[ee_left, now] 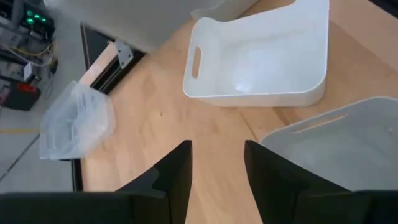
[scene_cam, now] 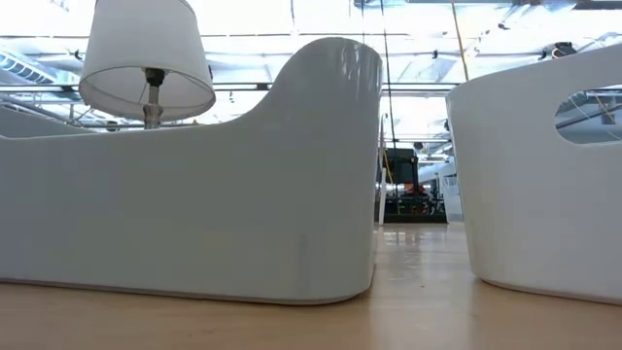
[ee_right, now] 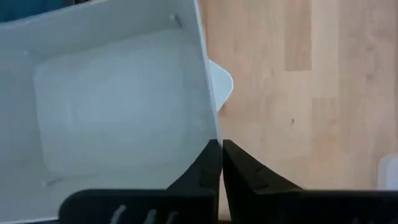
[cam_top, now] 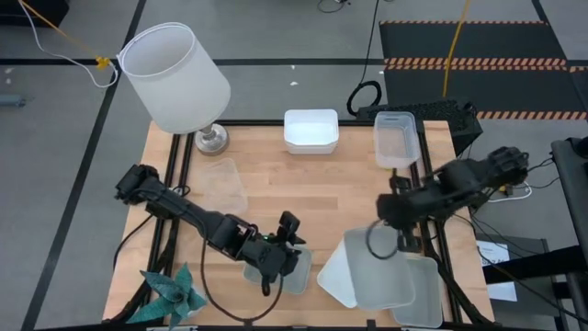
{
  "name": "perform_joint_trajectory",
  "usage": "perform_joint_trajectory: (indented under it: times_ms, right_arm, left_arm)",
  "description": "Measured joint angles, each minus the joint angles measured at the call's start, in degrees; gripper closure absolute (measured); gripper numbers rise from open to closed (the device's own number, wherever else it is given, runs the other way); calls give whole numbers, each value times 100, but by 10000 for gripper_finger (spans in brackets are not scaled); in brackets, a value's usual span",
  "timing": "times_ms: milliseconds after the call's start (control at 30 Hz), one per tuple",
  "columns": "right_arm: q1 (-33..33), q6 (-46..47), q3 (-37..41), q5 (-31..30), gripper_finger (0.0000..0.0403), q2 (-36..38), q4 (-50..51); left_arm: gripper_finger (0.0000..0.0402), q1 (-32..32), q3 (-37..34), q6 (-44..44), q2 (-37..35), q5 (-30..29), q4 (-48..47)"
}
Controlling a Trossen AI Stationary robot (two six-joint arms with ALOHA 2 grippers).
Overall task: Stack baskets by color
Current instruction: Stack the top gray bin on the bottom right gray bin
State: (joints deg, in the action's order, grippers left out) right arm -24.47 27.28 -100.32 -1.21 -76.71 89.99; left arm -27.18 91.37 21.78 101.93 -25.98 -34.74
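Observation:
My right gripper (ee_right: 221,163) is at the near right of the table (cam_top: 381,234), shut on a frosted pale basket (ee_right: 112,106) that spreads out below it (cam_top: 378,273). A white basket (cam_top: 335,278) and another pale one (cam_top: 424,296) lie under and beside it. My left gripper (ee_left: 217,168) stands part shut with nothing between its fingers. It is above the table's near middle (cam_top: 292,234), over a grey-green basket (cam_top: 280,271). A white basket (cam_top: 310,131) rests on its base at the far middle, and a clear one (cam_top: 397,138) at the far right. Another clear one (cam_top: 223,184) is at the left. My right gripper pinches the rim of the frosted basket's side wall (ee_right: 211,134), one finger inside the basket and one outside. The fingers come from above, slanting down. The basket hangs below them, over the corner of the white basket (ee_right: 221,84).
A big white lamp (cam_top: 175,78) stands at the far left corner and a teal plant stands at the near left. Bare wood (cam_top: 312,193) shows in the middle. Two white baskets (scene_cam: 194,194) (scene_cam: 544,175) stand close before the low camera.

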Motion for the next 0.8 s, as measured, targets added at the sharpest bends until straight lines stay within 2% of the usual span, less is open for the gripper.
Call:
perform_joint_trajectory:
  times_ms: [133, 467, 800]
  right_arm:
    - [-542, 698, 403, -203, 403, 267, 3]
    - [-1607, 2221, 1804, -143, 403, 953, -129]
    - [-2431, 3443, 2272, -13, 403, 1372, -141]
  left_arm:
    - [261, 22, 0, -25, 2, -2, 13]
    - [259, 7, 0, -123, 2, 15, 34]
    - [259, 5, 0, -161, 7, 17, 68]
